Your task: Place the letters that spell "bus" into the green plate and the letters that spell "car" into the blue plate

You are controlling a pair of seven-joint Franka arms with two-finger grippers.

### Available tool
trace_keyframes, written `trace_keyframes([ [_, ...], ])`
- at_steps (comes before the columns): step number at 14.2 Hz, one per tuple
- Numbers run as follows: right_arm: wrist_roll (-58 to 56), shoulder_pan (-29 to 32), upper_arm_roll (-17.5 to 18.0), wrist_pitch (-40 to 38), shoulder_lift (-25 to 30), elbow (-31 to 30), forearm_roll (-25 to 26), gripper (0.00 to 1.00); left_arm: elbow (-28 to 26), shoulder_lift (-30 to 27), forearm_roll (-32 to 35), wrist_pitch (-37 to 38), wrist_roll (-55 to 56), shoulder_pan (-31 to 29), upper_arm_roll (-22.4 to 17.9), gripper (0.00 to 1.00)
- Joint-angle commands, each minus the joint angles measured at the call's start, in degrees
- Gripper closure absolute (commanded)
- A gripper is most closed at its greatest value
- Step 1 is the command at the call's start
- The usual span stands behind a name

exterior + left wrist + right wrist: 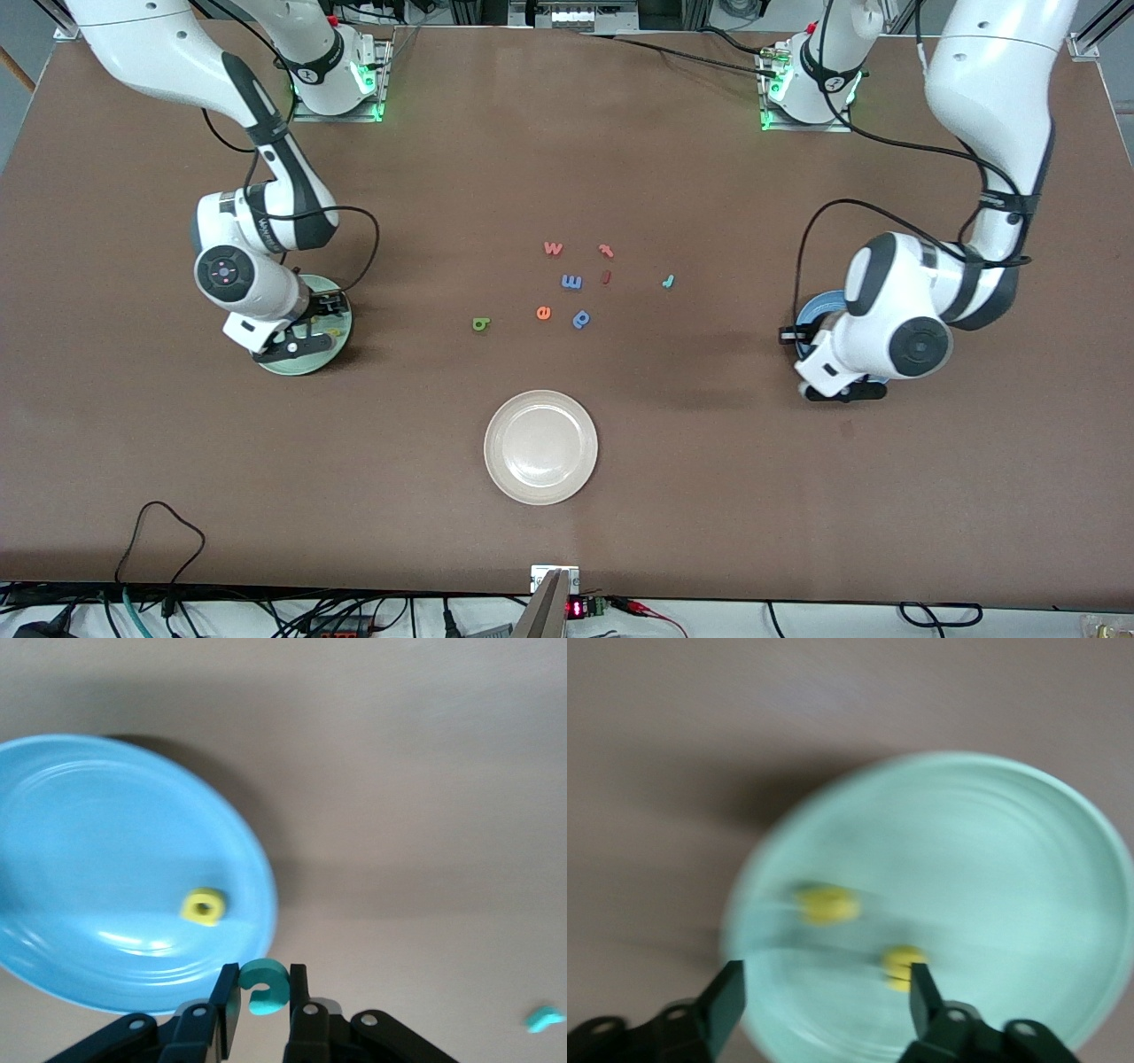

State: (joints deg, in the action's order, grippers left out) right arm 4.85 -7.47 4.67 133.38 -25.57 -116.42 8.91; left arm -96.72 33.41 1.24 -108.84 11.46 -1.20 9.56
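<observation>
Green plate [992,859] holds two blurred yellow letters [826,904], seemingly; blue plate [89,859] one.

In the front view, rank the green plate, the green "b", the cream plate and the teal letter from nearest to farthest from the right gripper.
1. Green plate, under the right gripper.
2. Green "b", toward the table's middle.
3. Cream plate, nearest the front camera.
4. Teal letter, toward the left arm's end.

Brown worktop [620,159]. Pale mint-green plate [1010,842] with two yellow letters [826,904]. Bright blue plate [89,859] with a yellow letter [204,906]. Teal letter [264,985] between black claw fingers [229,1001]. Cream-white plate [540,447].
</observation>
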Motion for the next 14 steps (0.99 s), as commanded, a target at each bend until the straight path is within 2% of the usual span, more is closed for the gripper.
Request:
trace_keyframes([
  [1, 7.9, -6.7, 0.7, 0.4, -0.1, 2.8, -1.3, 0.0, -3.4, -2.1, 0.3, -0.1, -2.5, -1.9, 0.6, 0.88],
  [4, 17.7, -13.5, 0.7, 0.5, -3.3, 7.7, -2.1, 0.04, -4.3, -2.3, 1.7, -0.6, -3.6, -4.2, 0.6, 0.88],
  [7, 26.1, -17.7, 0.7, 1.3, -6.8, 11.2, -2.1, 0.06, -6.9, -1.9, 3.0, -6.8, -3.8, -5.7, 0.4, 0.88],
  [9, 29.6, -19.2, 0.7, 2.8, -8.9, 13.1, -2.0, 0.06, -8.2, -1.4, 4.6, -10.6, -3.8, -6.7, 0.3, 0.88],
  [12, 32.1, -19.9, 0.7, 4.5, -11.1, 13.7, -2.1, 0.09, -8.2, -0.3, 5.4, -12.2, -5.9, -9.0, 0.3, 0.86],
  [13, 32.7, -20.6, 0.7, 4.6, -11.8, 14.6, -2.1, 0.09, -8.3, 0.0, 5.4, -12.3, -6.3, -9.3, 0.3, 0.82],
  [14, 33.6, -21.2, 0.7, 4.7, -12.5, 15.4, -2.1, 0.09, -8.4, 0.0, 5.4, -12.2, -6.3, -9.3, 0.3, 0.64],
])
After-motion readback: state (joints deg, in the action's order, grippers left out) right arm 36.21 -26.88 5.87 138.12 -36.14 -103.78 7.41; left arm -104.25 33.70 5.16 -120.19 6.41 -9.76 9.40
